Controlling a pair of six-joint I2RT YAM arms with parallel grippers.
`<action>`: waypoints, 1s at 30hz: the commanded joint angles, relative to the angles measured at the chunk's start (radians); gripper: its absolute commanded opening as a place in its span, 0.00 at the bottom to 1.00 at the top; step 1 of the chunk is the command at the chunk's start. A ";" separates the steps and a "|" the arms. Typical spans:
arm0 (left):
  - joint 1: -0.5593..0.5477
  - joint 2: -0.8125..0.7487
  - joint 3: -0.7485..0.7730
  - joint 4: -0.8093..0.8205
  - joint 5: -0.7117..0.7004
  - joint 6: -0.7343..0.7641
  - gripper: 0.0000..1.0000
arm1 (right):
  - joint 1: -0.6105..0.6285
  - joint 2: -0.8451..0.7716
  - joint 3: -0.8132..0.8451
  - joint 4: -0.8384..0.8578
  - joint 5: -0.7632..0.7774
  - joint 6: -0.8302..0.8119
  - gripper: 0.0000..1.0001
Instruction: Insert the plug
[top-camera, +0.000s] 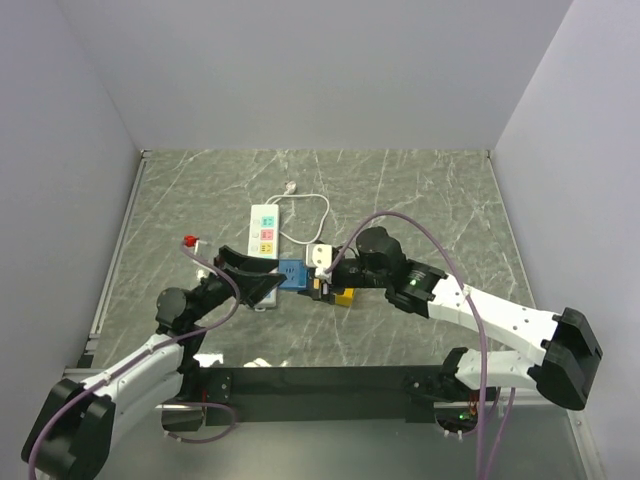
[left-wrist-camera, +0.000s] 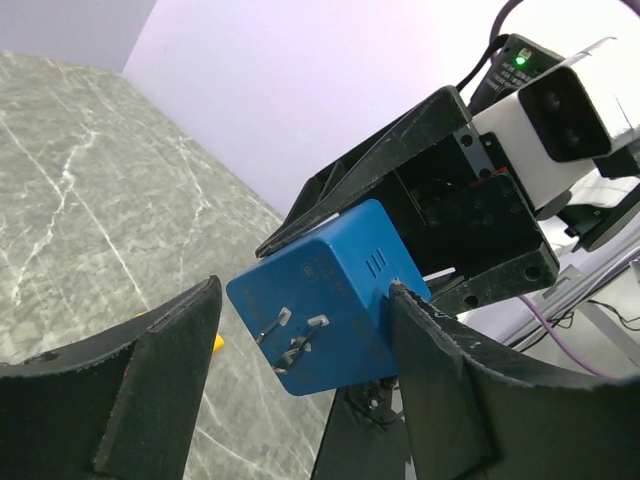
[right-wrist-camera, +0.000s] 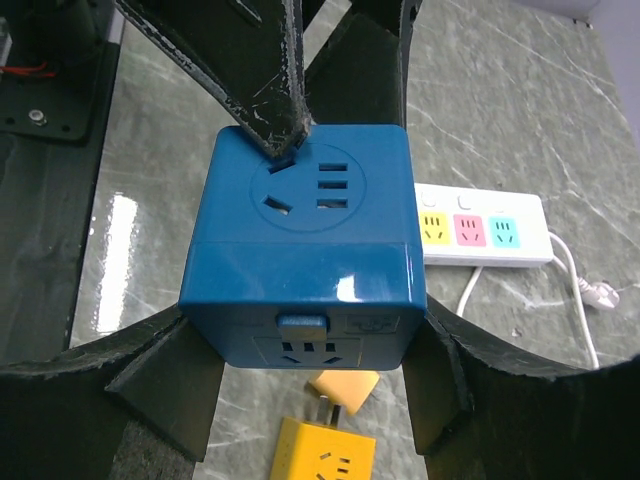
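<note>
The plug is a blue cube (right-wrist-camera: 305, 240) with sockets on its faces; its metal prongs (left-wrist-camera: 288, 340) show in the left wrist view. My right gripper (right-wrist-camera: 307, 335) is shut on the cube's two sides and holds it above the table (top-camera: 292, 274). My left gripper (left-wrist-camera: 300, 300) straddles the prong end of the same cube. Its right finger (left-wrist-camera: 430, 360) touches the cube, while its left finger (left-wrist-camera: 160, 370) stands slightly off it. The white power strip (top-camera: 263, 232) with yellow, pink and teal sockets lies flat just beyond (right-wrist-camera: 480, 232).
A yellow cube adapter (right-wrist-camera: 322, 455) and a small yellow piece (right-wrist-camera: 345, 388) lie on the marble table under the held cube. My white right wrist camera shows near the strip's white cord (top-camera: 310, 205). A red-tipped part sits on my left arm's wrist. Grey walls enclose the table.
</note>
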 joint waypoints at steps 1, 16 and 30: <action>-0.012 0.040 -0.017 0.113 0.015 -0.014 0.72 | -0.017 -0.071 -0.002 0.176 -0.072 0.047 0.00; -0.087 0.098 -0.036 0.120 -0.061 0.016 0.69 | -0.060 -0.126 -0.079 0.327 -0.132 0.137 0.00; -0.151 0.237 -0.028 0.228 -0.085 0.020 0.68 | -0.077 -0.138 -0.154 0.559 -0.201 0.274 0.00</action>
